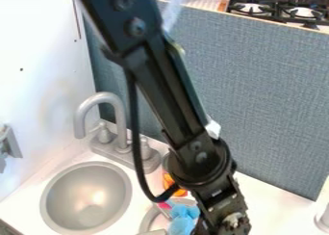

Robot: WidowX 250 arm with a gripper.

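Seemingly partway: blue toy (183, 220) beside black gripper (223, 219), handling apparently unfinished; cannot tell whether fingers hold anything.

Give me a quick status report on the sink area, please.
Gripper low at bottom edge, hold unclear. Blue item close beside it. Arm blocks part of the counter.

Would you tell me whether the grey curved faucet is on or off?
Off: the grey curved faucet shows no water falling from its spout.
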